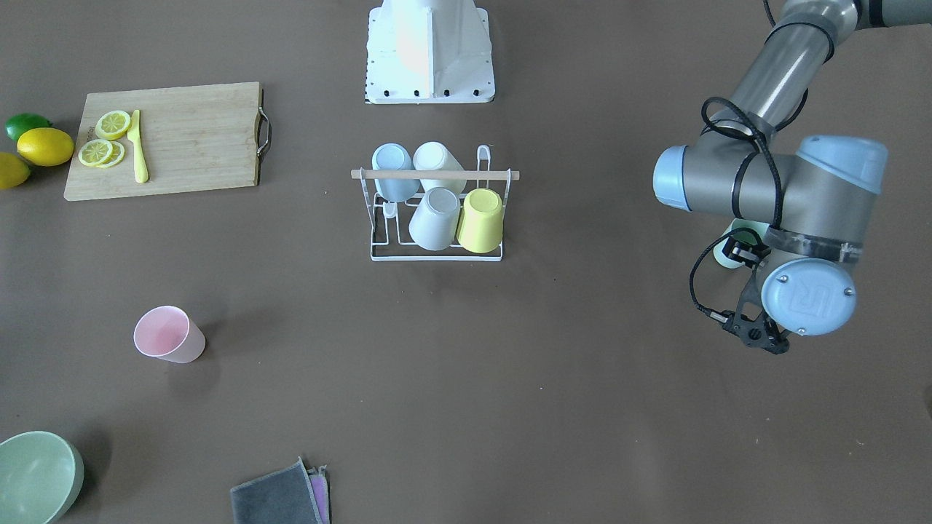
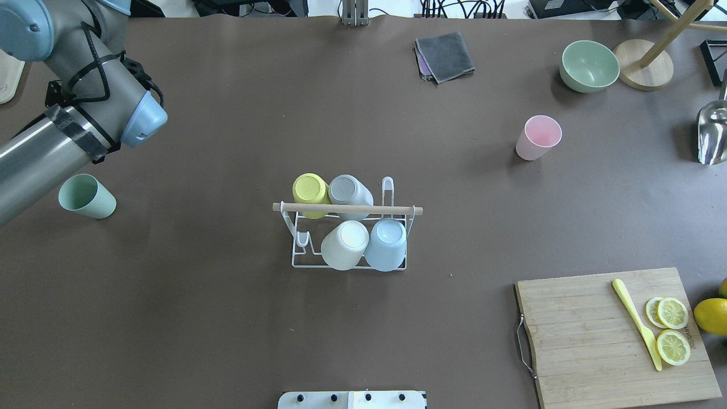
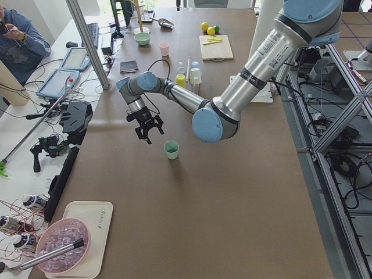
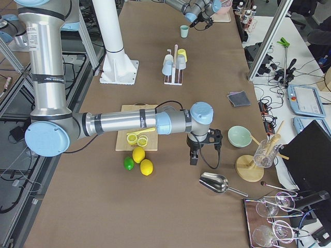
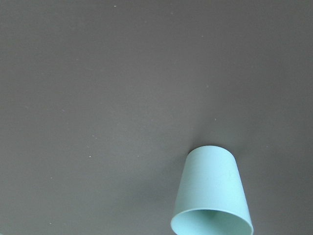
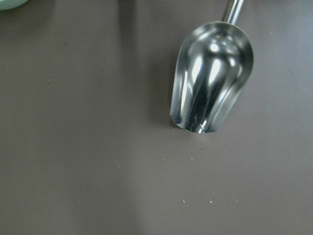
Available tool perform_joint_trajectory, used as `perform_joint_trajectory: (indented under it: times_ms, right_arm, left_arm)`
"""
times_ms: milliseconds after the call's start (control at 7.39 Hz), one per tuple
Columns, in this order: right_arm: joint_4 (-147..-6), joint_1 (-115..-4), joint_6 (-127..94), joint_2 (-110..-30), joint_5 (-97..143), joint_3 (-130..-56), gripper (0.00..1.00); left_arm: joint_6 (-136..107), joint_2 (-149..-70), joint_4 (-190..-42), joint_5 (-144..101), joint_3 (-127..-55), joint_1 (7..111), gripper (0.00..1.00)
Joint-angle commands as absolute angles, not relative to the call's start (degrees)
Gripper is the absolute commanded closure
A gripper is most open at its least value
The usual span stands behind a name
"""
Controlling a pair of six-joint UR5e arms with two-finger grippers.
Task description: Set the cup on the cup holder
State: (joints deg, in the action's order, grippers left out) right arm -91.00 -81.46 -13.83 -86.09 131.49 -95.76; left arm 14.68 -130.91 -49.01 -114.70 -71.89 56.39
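The white wire cup holder [image 2: 346, 209] with a wooden rod across its top stands mid-table and holds several upturned cups; it also shows in the front view [image 1: 435, 175]. A mint green cup [image 2: 86, 196] stands upright on the table at the robot's left, mouth up, and fills the lower right of the left wrist view [image 5: 212, 196]. A pink cup [image 2: 538, 137] stands upright at the far right. My left gripper [image 3: 148, 132] hangs above the table beside the green cup [image 3: 171, 149], apart from it; the gripper is open. My right gripper [image 4: 194, 157] hangs near a metal scoop; the gripper is open.
The metal scoop [image 6: 212, 78] lies under the right wrist. A green bowl [image 2: 589, 66] and a folded grey cloth [image 2: 445, 55] sit at the far edge. A wooden cutting board [image 2: 613, 335] with lemon slices and a yellow knife lies at the near right, with whole lemons [image 1: 45, 145] beside it.
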Motion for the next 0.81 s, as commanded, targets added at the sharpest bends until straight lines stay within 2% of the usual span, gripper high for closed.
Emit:
perform_joint_trajectory:
  times_ms: [0,676]
  right_arm:
    - [-96.3,-76.7,-16.2,-77.4,131.3,-95.0,0.00]
    - [-96.2,-71.0,-18.0,-64.2,131.7,-87.6,0.00]
  left_arm:
    - [14.9,-133.1,-48.6,-114.4,-67.9,54.5,0.02]
    - [19.6,-133.4,-47.1,-105.8,-65.4,49.5,0.02]
